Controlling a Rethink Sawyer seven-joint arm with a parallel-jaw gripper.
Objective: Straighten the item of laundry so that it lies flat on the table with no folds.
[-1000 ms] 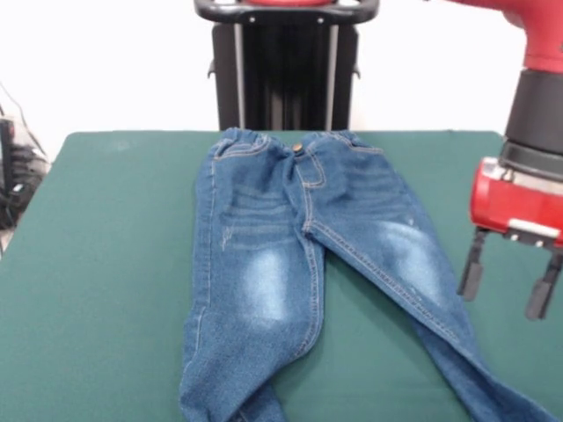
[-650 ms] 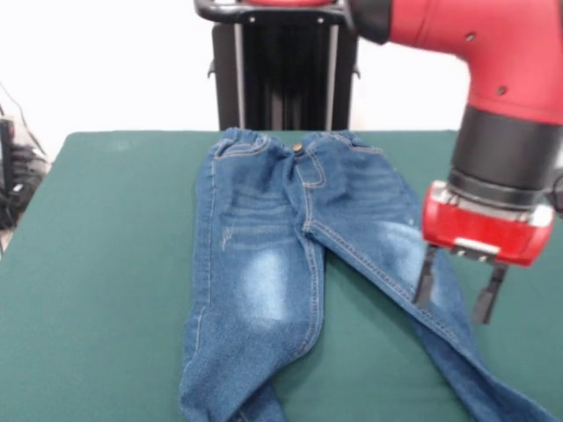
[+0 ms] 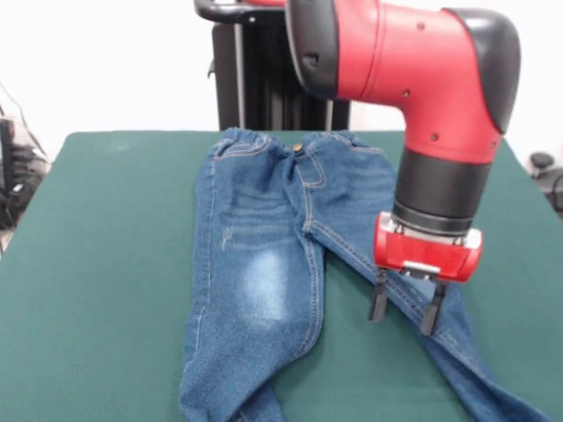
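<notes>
A: gripper (image 3: 405,313) state?

B: Jaws apart, nothing between them but cloth and table below. Two dark fingers (image 3: 378,302) point down at a slant from the red wrist block, with a clear gap between.

A: where's the laundry?

B: jeans (image 3: 290,255) lie on the green table (image 3: 106,264), waistband at the far edge, legs running toward the camera. The gripper sits over one leg, the one that angles out diagonally. One finger is at the inner edge of that leg, right by the bare green wedge between the two legs; the other finger is over the denim of the same leg.

A: touching the cloth?

B: can't tell, tips look very close to the fabric but contact isn't clear from this angle.

A: other leg?

B: off to the side of the jaws, across the green wedge. It runs fairly straight, with a pale faded thigh patch. Near the bottom edge of the picture its hem area looks bunched or folded over.

A: diagonal leg flat?

B: mostly. It passes under the jaws and goes on to the picture's lower corner, and its end is cut off by the frame. Arm hides part of its thigh
</notes>
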